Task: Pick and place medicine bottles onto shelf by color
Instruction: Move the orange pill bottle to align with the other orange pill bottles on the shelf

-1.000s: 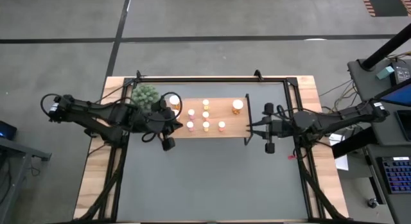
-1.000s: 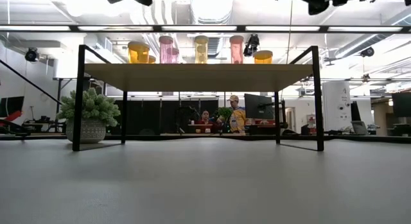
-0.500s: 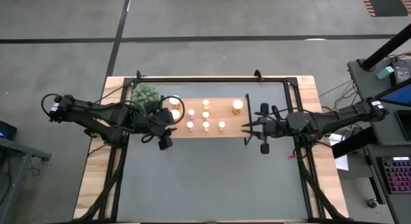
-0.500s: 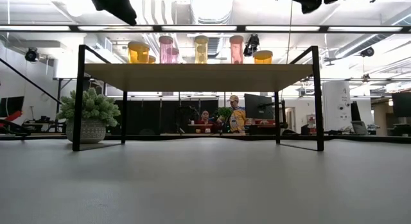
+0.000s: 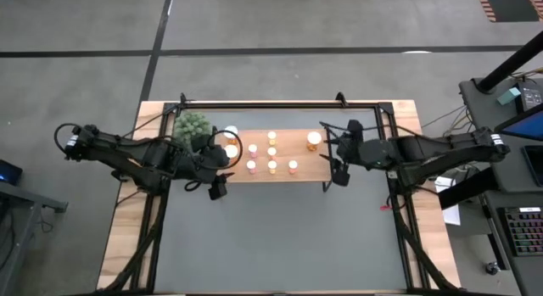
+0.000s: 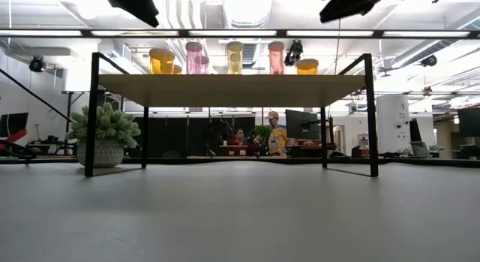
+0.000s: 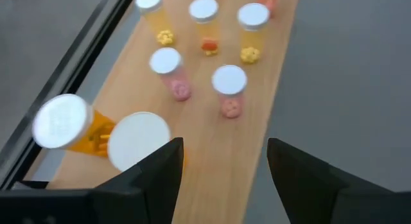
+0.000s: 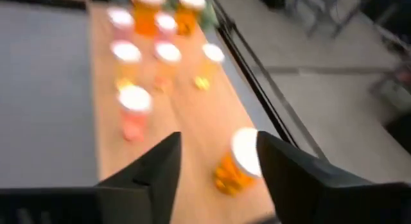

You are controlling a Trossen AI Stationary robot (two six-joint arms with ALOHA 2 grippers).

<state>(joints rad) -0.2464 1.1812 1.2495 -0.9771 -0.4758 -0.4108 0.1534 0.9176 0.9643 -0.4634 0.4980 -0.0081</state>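
Orange bottle (image 7: 138,140) just beside open L fingers (image 7: 154,179)

The shelf (image 5: 301,152) is a light-wood board on black legs. The medicine bottles (image 7: 229,89) have white caps and orange, pink or yellow bodies. The desk (image 5: 280,237) is dark grey, edged in pale wood. The plant (image 6: 104,124) is green in a speckled grey pot.
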